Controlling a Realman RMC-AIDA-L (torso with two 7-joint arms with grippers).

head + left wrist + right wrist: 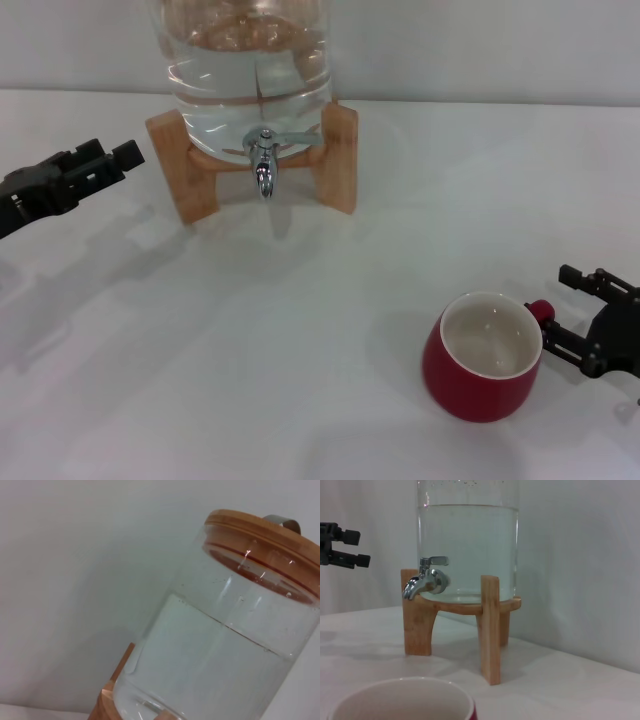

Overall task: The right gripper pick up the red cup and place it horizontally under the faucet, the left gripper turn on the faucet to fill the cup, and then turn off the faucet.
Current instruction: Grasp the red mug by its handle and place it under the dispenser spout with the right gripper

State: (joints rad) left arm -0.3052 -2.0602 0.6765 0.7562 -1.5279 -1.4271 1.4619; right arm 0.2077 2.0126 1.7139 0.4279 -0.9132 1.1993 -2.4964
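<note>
Currently right gripper point(562, 305) is spread open around the handle of the red cup point(484, 358), not closed on it; cup upright on the white table point(300, 380), well clear of the faucet point(263, 160). Left gripper point(112, 158) open, empty, hovering left of the wooden stand point(340, 160).

A plain white wall point(500, 50) rises behind a white table point(300, 340); soft, even light casts faint grey shadows across it.
</note>
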